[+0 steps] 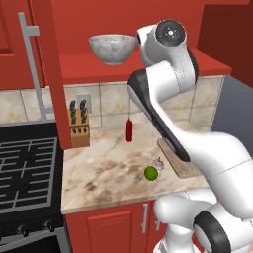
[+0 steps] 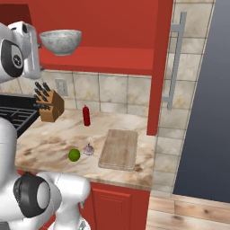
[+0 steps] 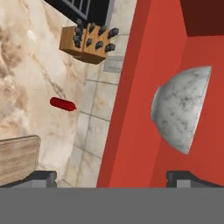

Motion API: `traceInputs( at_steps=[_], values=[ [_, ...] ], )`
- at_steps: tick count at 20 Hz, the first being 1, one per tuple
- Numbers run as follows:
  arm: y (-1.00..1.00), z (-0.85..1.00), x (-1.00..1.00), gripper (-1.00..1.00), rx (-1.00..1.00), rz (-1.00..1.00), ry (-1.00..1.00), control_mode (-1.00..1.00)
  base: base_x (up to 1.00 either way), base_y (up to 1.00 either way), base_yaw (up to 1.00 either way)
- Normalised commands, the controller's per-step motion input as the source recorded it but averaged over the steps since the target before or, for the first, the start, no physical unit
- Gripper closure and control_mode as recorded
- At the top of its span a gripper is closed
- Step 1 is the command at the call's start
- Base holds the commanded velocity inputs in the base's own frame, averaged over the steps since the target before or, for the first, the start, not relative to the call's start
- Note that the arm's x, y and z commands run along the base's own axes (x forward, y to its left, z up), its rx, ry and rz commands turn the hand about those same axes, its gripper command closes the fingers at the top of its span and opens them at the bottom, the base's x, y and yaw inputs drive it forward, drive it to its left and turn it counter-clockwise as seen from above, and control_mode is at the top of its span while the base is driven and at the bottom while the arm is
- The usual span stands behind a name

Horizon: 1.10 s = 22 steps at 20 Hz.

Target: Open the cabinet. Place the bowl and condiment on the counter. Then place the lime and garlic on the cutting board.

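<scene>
Bowl [image 1: 112,48] is seen on the shelf of the opened cabinet [image 2: 112,58], above the desk [image 1: 108,168]. Fingers [image 3: 113,179] are spread wide, nothing held, aimed beside the bowl. Bowl is judged rigid, smooth, slippery, breakable; best taken by pinching the rim wall.

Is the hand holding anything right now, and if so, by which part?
Nothing is held. The hand is open, its fingertips wide apart, facing the bowl that sits on the cabinet shelf, with no contact on it.
</scene>
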Motion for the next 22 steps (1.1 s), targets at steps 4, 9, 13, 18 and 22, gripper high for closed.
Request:
traceInputs(
  at_steps=[4, 9, 13, 18, 22],
  values=[
    [0.09, 0.00, 0.60, -1.00, -0.06, -0.16, 0.02, -1.00, 0.00, 0.00, 0.00],
    [0.16, 0.03, 0.58, -1.00, -0.01, -0.15, -0.01, -1.00, 0.00, 0.00, 0.00],
    [0.22, 0.09, 0.22, -1.00, -0.01, -0.05, -0.10, -1.00, 0.00, 0.00, 0.00],
    [0.12, 0.07, 0.17, -1.00, 0.00, 0.00, -0.11, -1.00, 0.00, 0.00, 0.00],
    [0.11, 0.00, 0.46, -1.00, 0.00, 0.00, -0.05, -1.00, 0.00, 0.00, 0.00]
  ],
)
